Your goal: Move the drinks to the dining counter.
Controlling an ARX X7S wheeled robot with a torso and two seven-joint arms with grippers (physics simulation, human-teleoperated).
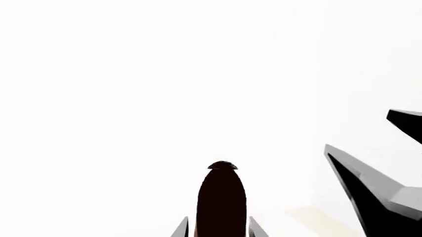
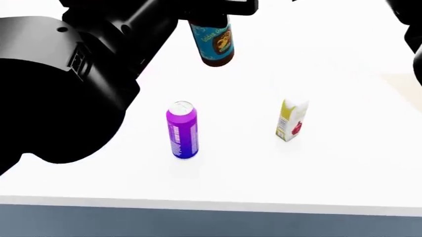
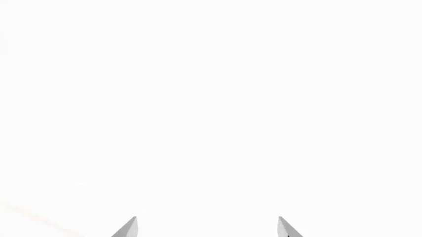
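Drinks stand on the dining counter's white surface (image 2: 343,163), whose near edge runs across the bottom of the head view above a dark blue-grey front. The purple can (image 2: 182,129) stands upright near that edge, left of centre; the juice carton (image 2: 291,120) stands upright well apart to its right, and broad bare white lies around both. The brown bottle (image 2: 212,40), farther back, is gripped at its upper part by the left gripper (image 2: 218,10), jaws closed on it; whether its base touches the surface cannot be told. In the left wrist view the bottle (image 1: 222,200) shows as a dark rounded column between two finger tips. The right gripper (image 3: 207,228) has its jaws spread wide, holding nothing, over plain white.

The can is glossy metal, a cylinder with a silver top and pale print. The carton is a small yellow-white box with red fruit. The bottle is dark glass with a blue label.
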